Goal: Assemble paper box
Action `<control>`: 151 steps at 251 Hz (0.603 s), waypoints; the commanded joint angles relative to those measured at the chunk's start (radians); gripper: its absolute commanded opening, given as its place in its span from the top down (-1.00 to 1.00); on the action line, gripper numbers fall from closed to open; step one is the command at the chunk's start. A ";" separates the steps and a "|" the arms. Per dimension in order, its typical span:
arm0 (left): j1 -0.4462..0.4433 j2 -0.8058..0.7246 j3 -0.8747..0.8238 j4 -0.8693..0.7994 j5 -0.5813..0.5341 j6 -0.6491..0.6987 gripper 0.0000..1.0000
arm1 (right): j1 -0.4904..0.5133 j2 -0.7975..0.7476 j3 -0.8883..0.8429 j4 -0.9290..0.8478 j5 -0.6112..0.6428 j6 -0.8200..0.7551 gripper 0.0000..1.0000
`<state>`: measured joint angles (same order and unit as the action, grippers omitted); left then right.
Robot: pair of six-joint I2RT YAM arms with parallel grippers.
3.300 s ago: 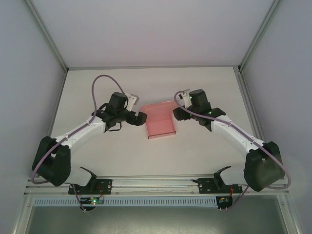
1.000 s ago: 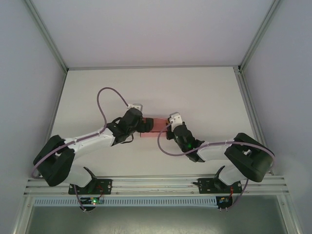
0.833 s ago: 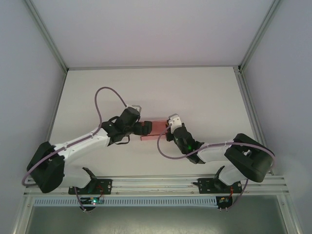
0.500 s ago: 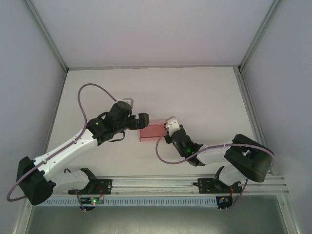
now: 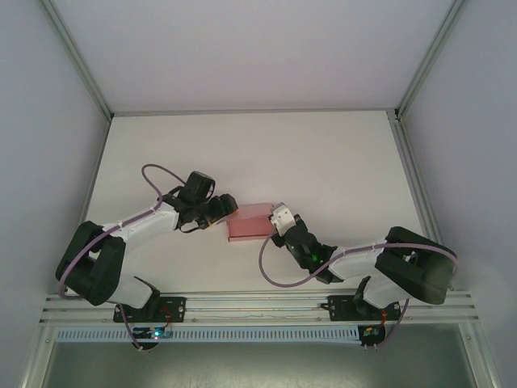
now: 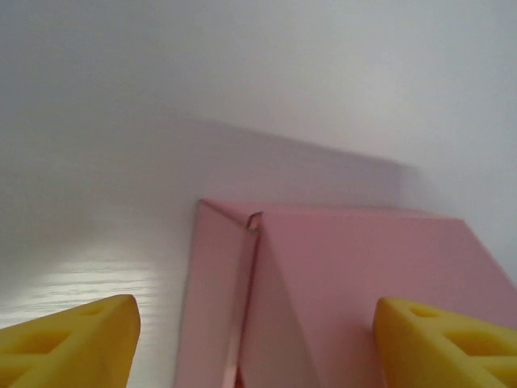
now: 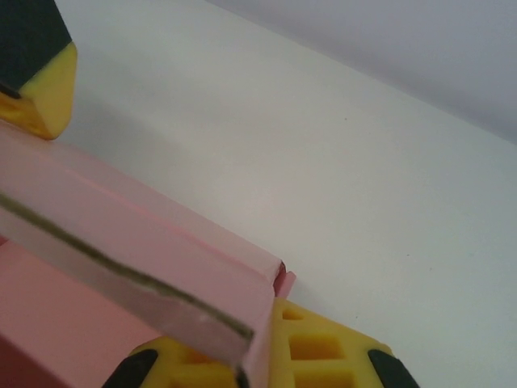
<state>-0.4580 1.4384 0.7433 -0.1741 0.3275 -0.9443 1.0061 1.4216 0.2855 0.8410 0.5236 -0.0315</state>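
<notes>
**Right pincer nipped on the box, left pincer spread at its other end**

Right pincer [image 5: 277, 218]: closed down tight at the right end of the paper box [image 5: 249, 221]. In the right wrist view a thin pink wall of the box, raw grey edge showing, runs down and ends against the yellow pad [image 7: 319, 349] at the bottom of the picture. The grip looks to be on that wall, with no gap showing between card and pad.

Left pincer [image 5: 224, 207]: spread wide, holding nothing. In the left wrist view its two yellow fingertips [image 6: 77, 335] sit at the bottom corners of the picture. The left tip stands apart from the box, with bare white surface between them. The right tip overlaps the pink face in the picture; whether it touches cannot be told. A folded corner of the box, with a crease and a small notch at the top, lies between the two tips.

Paper box: pale pink, flat and rectangular, on the white desk [image 5: 323, 153], near the middle and toward the near edge. It lies between the two pincers, left pincer at its left end, right pincer at its right end.

One black-and-yellow fingertip [image 7: 36, 73] of the left pincer shows at the top left of the right wrist view, just above the box's far end.

Both arms reach inward from their bases. A purple cable [image 5: 153, 171] loops above the left arm.
</notes>
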 commanded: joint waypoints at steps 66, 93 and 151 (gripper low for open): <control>-0.002 0.009 -0.133 0.187 0.050 -0.034 -0.10 | 0.044 -0.302 0.042 -0.668 -0.257 0.219 -0.15; -0.004 -0.017 -0.146 0.176 0.008 0.006 -0.04 | 0.042 -0.450 0.025 -0.789 -0.350 0.316 -0.72; -0.026 0.001 -0.132 0.153 -0.036 0.086 -0.03 | 0.015 -0.751 0.110 -1.067 -0.398 0.400 -0.97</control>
<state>-0.4660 1.4311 0.6106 -0.0059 0.3416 -0.9279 1.0428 0.7799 0.3088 -0.0177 0.1200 0.2718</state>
